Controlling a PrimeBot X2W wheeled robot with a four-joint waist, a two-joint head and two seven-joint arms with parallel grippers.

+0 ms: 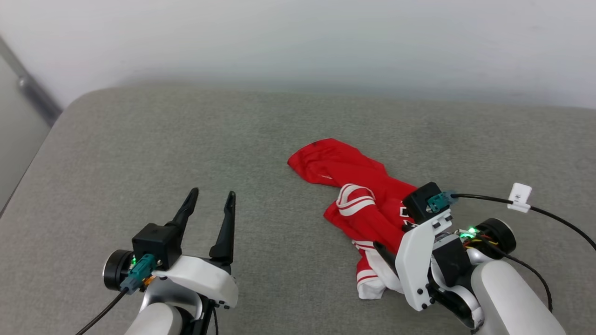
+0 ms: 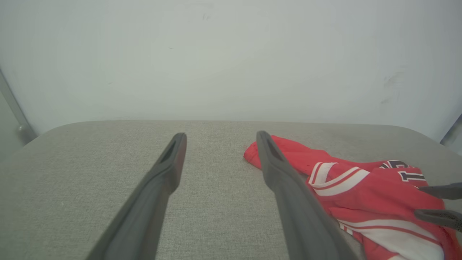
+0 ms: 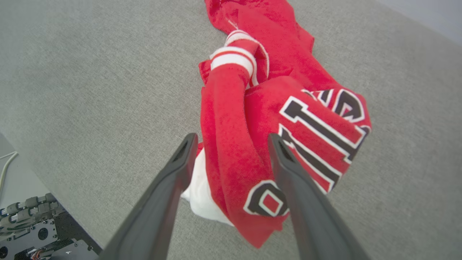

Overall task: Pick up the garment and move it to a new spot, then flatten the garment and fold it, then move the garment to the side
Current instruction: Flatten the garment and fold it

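The garment (image 1: 358,195) lies crumpled on the grey padded surface (image 1: 186,139), right of centre: red cloth, a white sleeve with striped trim, black white-outlined lettering (image 3: 317,126). My right gripper (image 3: 232,139) points down at its near end and stands open, its fingers either side of a raised red fold; whether they touch the cloth I cannot tell. One of its fingers (image 1: 384,253) shows against the white sleeve. My left gripper (image 1: 212,195) is open with nothing between its fingers, hovering well left of the garment (image 2: 361,180).
A pale wall (image 1: 298,42) stands behind the surface. The surface's rounded corner (image 1: 70,107) and left edge fall away at the far left. A black cable with a white tag (image 1: 520,197) trails from my right wrist. Robot machinery (image 3: 29,231) sits below the near edge.
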